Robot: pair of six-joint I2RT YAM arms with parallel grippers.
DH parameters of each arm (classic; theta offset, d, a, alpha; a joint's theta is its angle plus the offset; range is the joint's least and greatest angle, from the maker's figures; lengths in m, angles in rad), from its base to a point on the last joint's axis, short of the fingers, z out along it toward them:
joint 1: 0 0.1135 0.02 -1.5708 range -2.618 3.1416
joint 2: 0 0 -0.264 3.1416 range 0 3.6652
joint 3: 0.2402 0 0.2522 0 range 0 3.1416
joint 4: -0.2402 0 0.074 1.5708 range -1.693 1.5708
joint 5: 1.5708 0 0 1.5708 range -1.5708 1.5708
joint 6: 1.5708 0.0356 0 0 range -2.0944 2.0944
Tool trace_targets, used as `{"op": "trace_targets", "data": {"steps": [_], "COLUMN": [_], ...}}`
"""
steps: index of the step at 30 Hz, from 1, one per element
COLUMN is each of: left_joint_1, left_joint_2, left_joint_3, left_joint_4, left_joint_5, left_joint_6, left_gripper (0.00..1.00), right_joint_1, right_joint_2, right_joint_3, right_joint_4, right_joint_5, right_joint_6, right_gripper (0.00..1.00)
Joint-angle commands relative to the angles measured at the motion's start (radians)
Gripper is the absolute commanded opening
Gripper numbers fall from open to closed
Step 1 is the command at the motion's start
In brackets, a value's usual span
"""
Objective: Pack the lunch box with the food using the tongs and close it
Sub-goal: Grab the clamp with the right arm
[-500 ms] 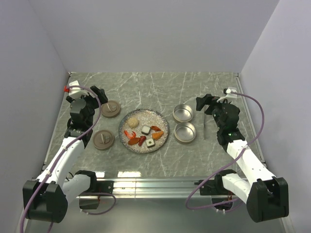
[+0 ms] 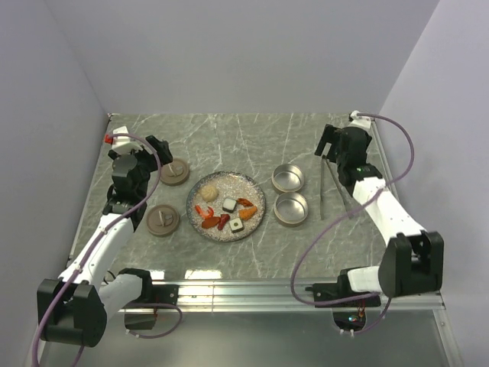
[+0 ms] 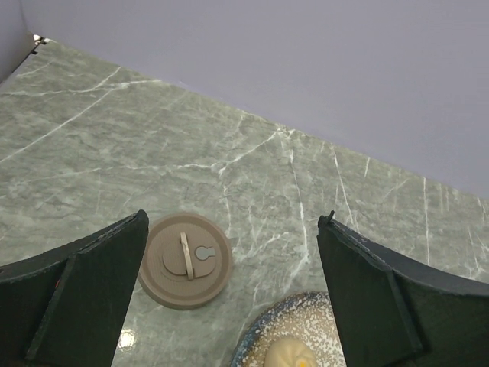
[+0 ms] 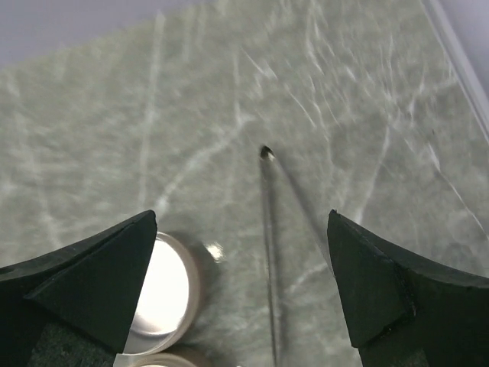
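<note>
Where the speckled plate sits at the middle of the counter, the food lies on it. The tongs lie flat near the right edge, beside two tins. Farther back, the left tool and the right tool hang wide open, empty.

The lunch box is open: two round, shallow metal tins, a far tin and a near tin, stand upright just beside each other right of centre. Its two round brown lids lie flat on the left, a far lid and a near lid, handles up. Between them the food rests on a speckled plate: a pale ball at far left, red bits, orange bits and two white squares with dark centres. The slim dark tongs lie flat just right of the tins, running near to far
</note>
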Motion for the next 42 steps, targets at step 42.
{"op": "trace_targets", "data": {"steps": [42], "left_joint_1": [0.002], "left_joint_2": [-0.058], "left_joint_3": [-0.007], "left_joint_4": [0.053], "left_joint_5": [0.065], "left_joint_6": [0.007], "left_gripper": [0.99], "right_joint_1": [-0.091], "right_joint_2": [0.693], "right_joint_3": [0.439], "right_joint_4": [-0.435], "right_joint_5": [-0.096], "right_joint_6": [-0.043], "right_gripper": [0.78]}}
